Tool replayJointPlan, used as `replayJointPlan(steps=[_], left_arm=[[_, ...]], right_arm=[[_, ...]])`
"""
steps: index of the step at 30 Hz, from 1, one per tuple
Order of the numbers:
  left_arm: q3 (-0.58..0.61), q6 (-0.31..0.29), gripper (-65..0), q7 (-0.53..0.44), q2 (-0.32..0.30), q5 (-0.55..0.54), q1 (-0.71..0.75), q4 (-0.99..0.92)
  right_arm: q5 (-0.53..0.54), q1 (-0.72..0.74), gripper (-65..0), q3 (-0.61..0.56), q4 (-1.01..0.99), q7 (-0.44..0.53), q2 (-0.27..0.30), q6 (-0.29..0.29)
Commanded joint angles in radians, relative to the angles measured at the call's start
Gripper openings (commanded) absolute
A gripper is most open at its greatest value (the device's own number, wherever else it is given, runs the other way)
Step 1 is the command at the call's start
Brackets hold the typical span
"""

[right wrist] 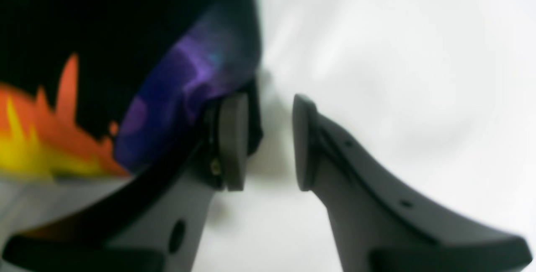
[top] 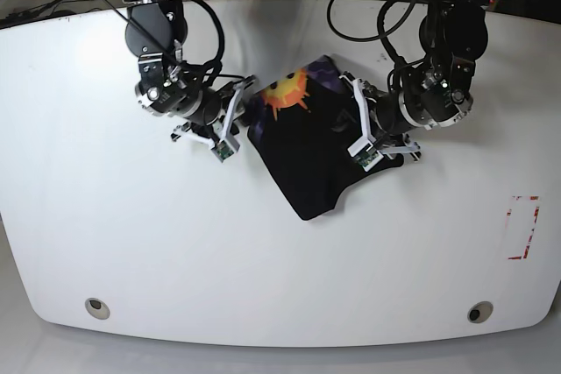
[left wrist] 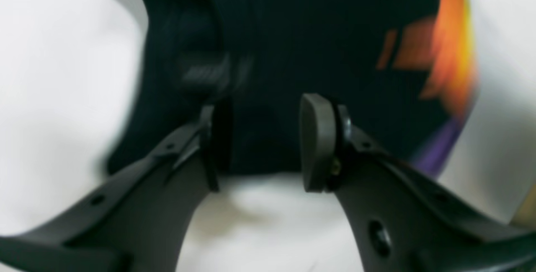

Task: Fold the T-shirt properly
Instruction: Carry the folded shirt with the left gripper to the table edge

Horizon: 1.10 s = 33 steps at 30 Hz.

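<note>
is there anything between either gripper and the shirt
Nothing visible. The left gripper and the right gripper both sit right at the edges of the crumpled black cloth T-shirt on the white table.

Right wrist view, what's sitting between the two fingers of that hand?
Nothing but bare white table. In the right wrist view the right hand is open, and the T-shirt lies beside its left finger, not in the gap.

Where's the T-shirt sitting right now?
In the base view the T-shirt lies bunched on the white table, upper centre, between the left hand and the right hand.
</note>
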Motion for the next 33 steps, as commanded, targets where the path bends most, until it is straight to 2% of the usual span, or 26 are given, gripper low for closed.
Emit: replayJointPlan(steps=[1, 4, 6, 8, 11, 14, 17, 20, 24, 28, 33], left_arm=[[-0.003, 0.043, -34.0, -0.02, 0.021, -0.017, -0.014, 0.022], [-0.003, 0.122, -24.9, -0.021, 0.052, -0.017, -0.014, 0.022], [-0.003, 0.179, -21.5, -0.021, 0.066, -0.017, -0.014, 0.022], [-0.003, 0.247, -20.1, -0.023, 0.075, -0.017, -0.014, 0.022], [-0.003, 0.287, -19.9, -0.026, 0.084, -0.017, -0.014, 0.022], [-0.004, 0.313, -19.9, -0.026, 0.108, -0.017, -0.014, 0.022], [-0.004, 0.363, -19.9, -0.026, 0.115, -0.017, -0.014, 0.019], [-0.004, 0.374, -19.9, -0.027, 0.115, -0.017, -0.014, 0.014], [-0.015, 0.377, -20.4, -0.027, 0.112, -0.017, -0.005, 0.024], [-0.104, 0.373, -20.4, -0.029, 0.107, -0.017, 0.026, 0.059], [-0.116, 0.373, -20.4, -0.086, 0.075, -0.011, 0.037, 0.034]], right_arm=[[0.015, -0.002, -48.4, 0.001, 0.068, -0.013, -0.041, 0.004], [0.016, -0.023, -48.4, -0.028, 0.091, -0.041, -0.084, 0.004], [0.016, -0.031, -48.4, -0.087, 0.1, -0.044, -0.089, 0.004], [0.018, -0.042, -48.4, -0.17, 0.121, -0.044, -0.093, 0.003], [0.018, -0.054, -48.4, -0.232, 0.143, -0.054, -0.098, 0.003], [0.026, -0.059, -48.4, -0.234, 0.152, -0.065, -0.116, 0.003], [0.026, -0.059, -48.4, -0.234, 0.153, -0.07, -0.118, 0.006], [0.026, -0.057, -48.4, -0.203, 0.153, -0.07, -0.118, 0.004], [0.026, -0.057, -48.4, -0.096, 0.149, -0.07, -0.118, 0.012], [0.027, -0.053, -48.4, -0.03, 0.146, -0.07, -0.116, 0.012], [0.027, -0.054, -48.4, -0.005, 0.146, -0.068, -0.078, 0.012]])
